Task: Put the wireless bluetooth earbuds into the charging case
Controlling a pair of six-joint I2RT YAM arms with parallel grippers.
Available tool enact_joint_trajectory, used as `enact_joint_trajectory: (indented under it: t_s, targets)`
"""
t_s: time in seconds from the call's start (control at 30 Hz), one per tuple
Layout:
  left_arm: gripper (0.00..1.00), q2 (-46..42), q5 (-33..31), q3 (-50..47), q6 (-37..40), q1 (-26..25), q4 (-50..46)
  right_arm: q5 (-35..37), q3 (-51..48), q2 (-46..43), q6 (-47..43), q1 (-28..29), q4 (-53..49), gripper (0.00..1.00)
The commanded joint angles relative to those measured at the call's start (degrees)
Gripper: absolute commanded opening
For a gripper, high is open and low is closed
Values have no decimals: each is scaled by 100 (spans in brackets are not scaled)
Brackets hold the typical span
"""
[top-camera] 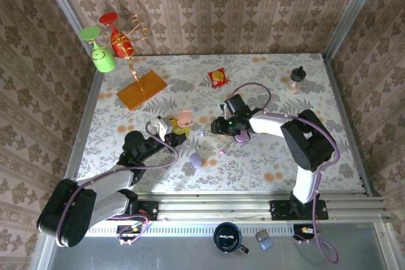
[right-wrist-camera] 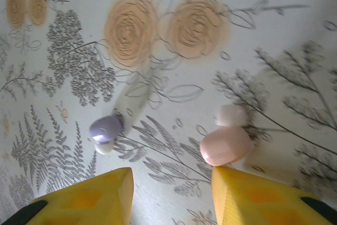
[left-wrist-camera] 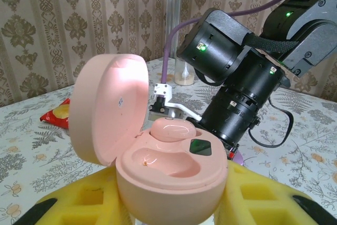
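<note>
Beside the pink earbud (right-wrist-camera: 226, 145), right gripper (right-wrist-camera: 171, 196) stood part-open, empty; needed centring on it before closing. Left gripper (left-wrist-camera: 168, 206) clamped the open pink charging case (left-wrist-camera: 168, 167).

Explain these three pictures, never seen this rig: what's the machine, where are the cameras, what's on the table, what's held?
Two robot arms are bolted at the edge of a floral table. The overhead picture looks down on both; the other two come from a camera on each wrist. The left end effector, yellow-padded, is clamped on an open pink charging case. The right end effector is open and empty above a purple earbud and a pink earbud lying on the table. Farther back: a snack packet.
</note>
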Motion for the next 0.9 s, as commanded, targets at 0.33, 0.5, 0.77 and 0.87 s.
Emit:
enact_joint_trajectory:
  t_s: [0.33, 0.5, 0.77, 0.87]
  targets:
    - [22, -316, -242, -26, -134, 155, 193, -350, 542, 259, -350, 166, -39, 46]
    - [22, -473, -295, -178, -231, 461, 200, 626, 430, -457, -828, 445, -524, 47]
    - [23, -1230, -303, -352, -379, 1180, -433, 2678, 903, -522, -2095, 803, -1924, 51]
    - [23, -1436, -361, -378, -335, 1261, -648, 3734, 1368, -151, -2597, 1077, -2509, 49]
